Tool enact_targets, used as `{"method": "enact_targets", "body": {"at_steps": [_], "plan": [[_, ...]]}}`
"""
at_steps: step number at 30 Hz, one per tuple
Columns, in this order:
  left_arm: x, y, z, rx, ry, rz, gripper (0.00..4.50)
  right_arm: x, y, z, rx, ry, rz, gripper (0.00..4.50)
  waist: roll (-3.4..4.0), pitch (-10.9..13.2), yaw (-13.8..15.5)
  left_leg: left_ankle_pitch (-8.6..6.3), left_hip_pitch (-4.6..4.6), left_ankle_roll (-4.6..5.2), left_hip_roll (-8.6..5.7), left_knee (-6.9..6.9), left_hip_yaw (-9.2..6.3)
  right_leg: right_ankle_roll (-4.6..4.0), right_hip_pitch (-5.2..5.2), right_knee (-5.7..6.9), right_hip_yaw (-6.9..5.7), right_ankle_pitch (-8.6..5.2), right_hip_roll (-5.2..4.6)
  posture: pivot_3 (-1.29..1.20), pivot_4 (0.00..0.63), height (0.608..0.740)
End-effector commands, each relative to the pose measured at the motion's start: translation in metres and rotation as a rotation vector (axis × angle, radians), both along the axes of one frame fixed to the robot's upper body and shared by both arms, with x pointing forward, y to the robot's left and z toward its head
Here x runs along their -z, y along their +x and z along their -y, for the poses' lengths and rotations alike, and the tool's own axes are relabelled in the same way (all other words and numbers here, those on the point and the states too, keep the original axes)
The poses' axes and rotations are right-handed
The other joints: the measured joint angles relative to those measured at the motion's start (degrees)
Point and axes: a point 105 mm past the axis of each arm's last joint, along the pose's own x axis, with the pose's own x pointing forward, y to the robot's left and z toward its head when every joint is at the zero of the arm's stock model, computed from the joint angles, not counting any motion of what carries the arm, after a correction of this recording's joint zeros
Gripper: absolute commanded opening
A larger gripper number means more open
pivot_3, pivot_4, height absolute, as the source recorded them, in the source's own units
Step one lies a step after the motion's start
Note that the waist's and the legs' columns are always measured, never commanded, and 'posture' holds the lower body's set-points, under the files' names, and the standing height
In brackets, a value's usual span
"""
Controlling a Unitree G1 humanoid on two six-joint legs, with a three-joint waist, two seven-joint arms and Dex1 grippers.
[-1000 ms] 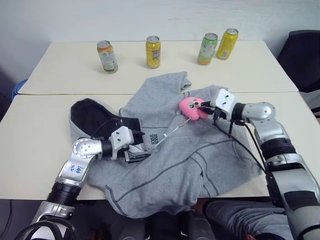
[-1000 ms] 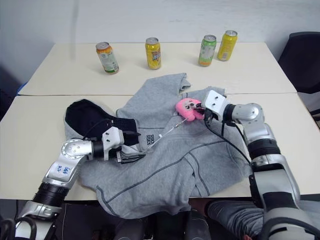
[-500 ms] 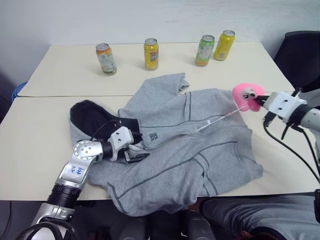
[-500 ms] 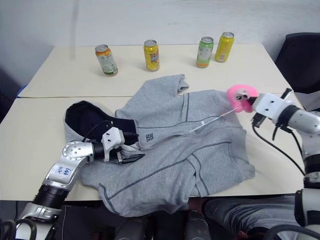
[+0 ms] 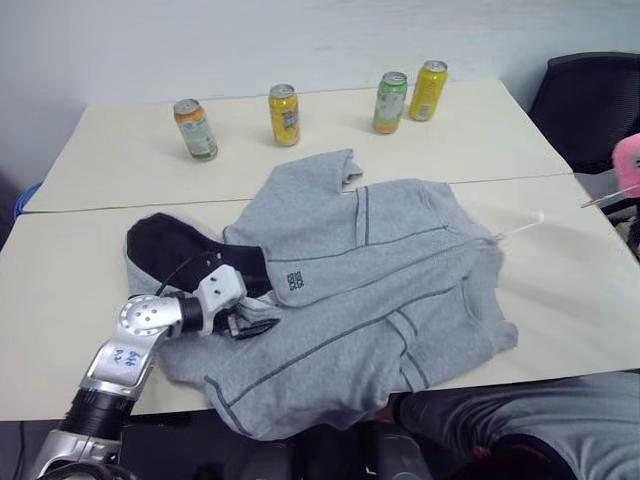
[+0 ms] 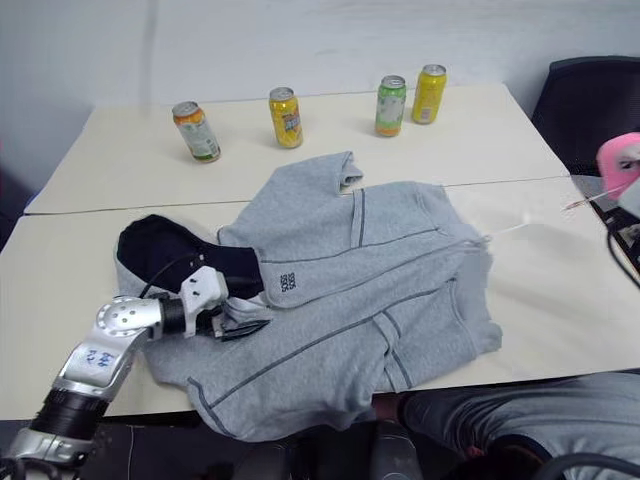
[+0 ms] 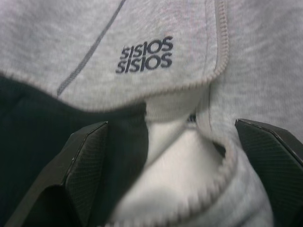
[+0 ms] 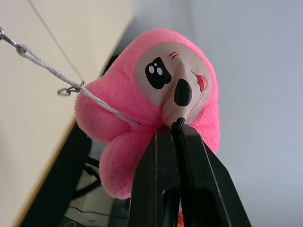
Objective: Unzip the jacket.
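Since a second ago the right gripper (image 8: 175,130) has swung far out to the robot's right, carrying the pink plush toy (image 6: 618,160) from the middle of the jacket (image 5: 370,300) to beyond the table's right edge, and the zipper has run open along most of the front. The cord (image 6: 530,222) from the toy now stretches back across the bare table (image 5: 570,290) to the jacket's hem.

Nearest the robot, the left gripper (image 5: 252,322) lies on the jacket's collar end, its two fingers (image 7: 87,161) spread wide with the fleecy inner edge and the small dark logo (image 7: 144,56) between and ahead of them; they clasp nothing.

The grey jacket lies flat across the near table, black-lined hood (image 5: 165,245) to the robot's left, hem to its right, one corner hanging off the front edge.

In the right wrist view the right fingers are pressed together, pinching the toy at its face.

Farther back, four drink cans (image 5: 283,101) stand in a row on the rear table, and a black chair (image 5: 590,100) stands at the far right.
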Motion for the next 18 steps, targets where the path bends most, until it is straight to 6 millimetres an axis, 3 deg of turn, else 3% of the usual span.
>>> {"method": "enact_targets", "body": {"at_steps": [1, 6, 12, 14, 18], "plan": [[0.062, -0.028, -0.04, -0.093, 0.159, -0.244, 4.5, -0.041, -0.011, 0.009, 0.066, -0.062, 0.141, 0.03, 0.07, -0.04, -0.34, 0.02, 0.28, -0.06, 0.01, -0.11, 0.09, -0.02, 0.03, 0.05, 0.1, -0.03, 0.01, 0.0, 0.15, 0.74], [0.062, -0.023, -0.05, -0.138, 0.17, -0.227, 4.5, -0.073, -0.015, 0.007, 0.098, -0.123, 0.269, 0.03, 0.26, -0.16, -0.36, 0.09, 0.8, -0.19, 0.05, -0.58, 0.6, -0.06, -0.06, 0.26, 0.63, -0.12, 0.03, 0.0, 0.15, 0.74], [0.067, -0.026, -0.054, -0.145, 0.177, -0.229, 4.5, -0.081, -0.018, 0.017, 0.124, 0.04, 0.341, 0.03, 0.34, -0.21, -0.36, 0.07, 0.84, -0.22, 0.09, -0.56, 0.66, -0.09, -0.08, 0.3, 0.72, -0.14, 0.05, 0.0, 0.15, 0.74], [0.066, -0.026, -0.052, -0.138, 0.161, -0.224, 4.5, -0.07, -0.013, 0.016, 0.108, 0.091, 0.28, 0.03, 0.45, -0.28, -0.44, 0.07, 0.86, -0.22, 0.13, -0.57, 0.68, -0.09, -0.08, 0.31, 0.74, -0.14, 0.08, 0.0, 0.15, 0.74], [0.05, -0.027, -0.036, -0.072, 0.046, -0.163, 4.5, -0.011, 0.004, 0.015, 0.057, 0.327, 0.079, 0.03, 0.34, -0.36, -0.8, 0.04, 0.9, -0.26, 0.28, -0.59, 0.8, -0.11, -0.06, 0.33, 0.81, -0.15, 0.2, 0.0, 0.15, 0.74]]}}
